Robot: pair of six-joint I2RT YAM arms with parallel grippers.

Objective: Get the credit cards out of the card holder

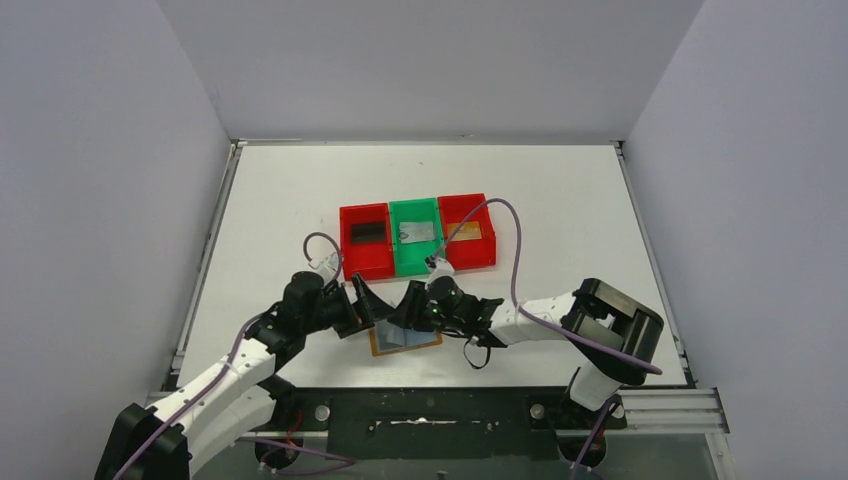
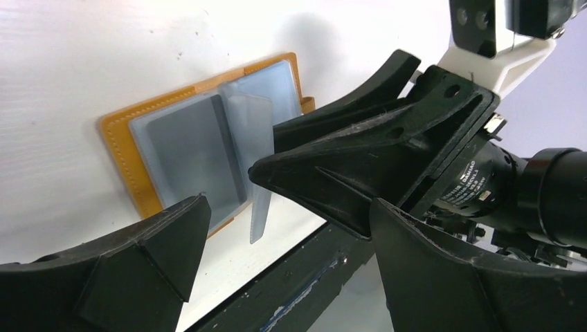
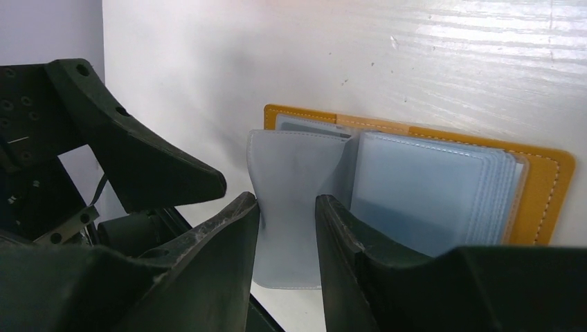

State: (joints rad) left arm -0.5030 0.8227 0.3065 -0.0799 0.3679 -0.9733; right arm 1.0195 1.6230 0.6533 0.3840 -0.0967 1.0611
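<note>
The right pincer (image 3: 287, 214) pinches one pale sleeve (image 3: 294, 180) of the open card holder (image 1: 405, 340), lifting it for checking, while the left pincer (image 2: 277, 228) hovers spread beside it.

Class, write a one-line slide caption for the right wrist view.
Right gripper pinching one pale sleeve of the open card holder, left gripper alongside.

Card holder (image 1: 405, 341) partly hidden by arms.
</note>
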